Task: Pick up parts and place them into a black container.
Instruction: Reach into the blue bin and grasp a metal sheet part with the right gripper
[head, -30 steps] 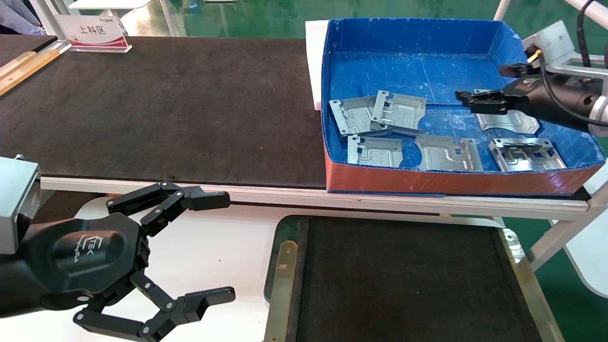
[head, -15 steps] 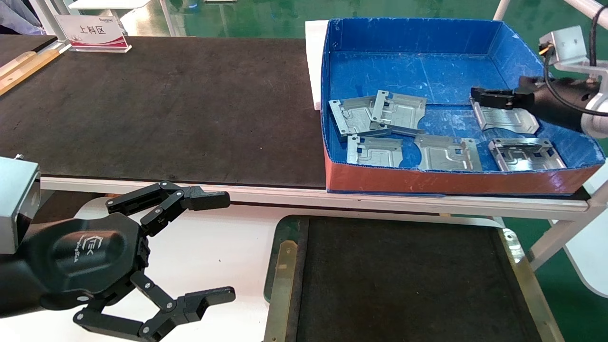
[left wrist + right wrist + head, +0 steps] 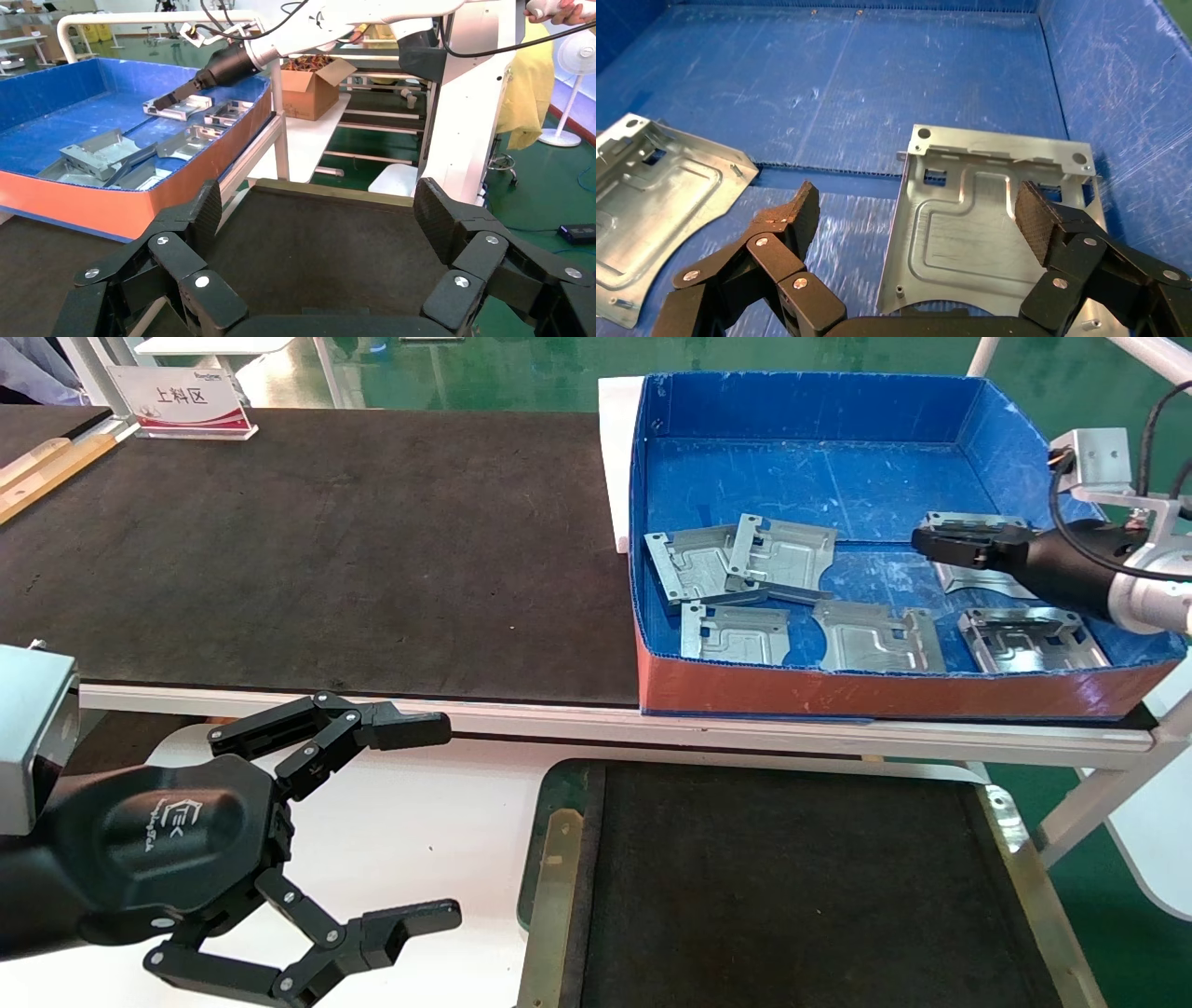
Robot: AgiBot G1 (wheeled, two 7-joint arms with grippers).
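Several silver-grey parts lie in the blue box: two overlapping ones (image 3: 780,553), one near the front wall (image 3: 736,633), and others to the right (image 3: 880,637). My right gripper (image 3: 936,540) hovers open just above the far right part (image 3: 989,225). One fingertip (image 3: 1037,217) is over that plate and the other is over the blue floor beside it; nothing is held. The black container (image 3: 792,877) sits below the belt, with a brass strip along its left side. My left gripper (image 3: 442,822) hangs open beside the container, holding nothing.
The blue box (image 3: 885,691) has a reddish front wall and tall blue sides close to my right arm. It stands on the long dark belt (image 3: 326,551), with a sign (image 3: 182,400) at the far left. A white surface (image 3: 438,803) lies under my left gripper.
My right gripper has drawn back to the right and dipped lower over the far right part. The left arm and the parts have not moved.
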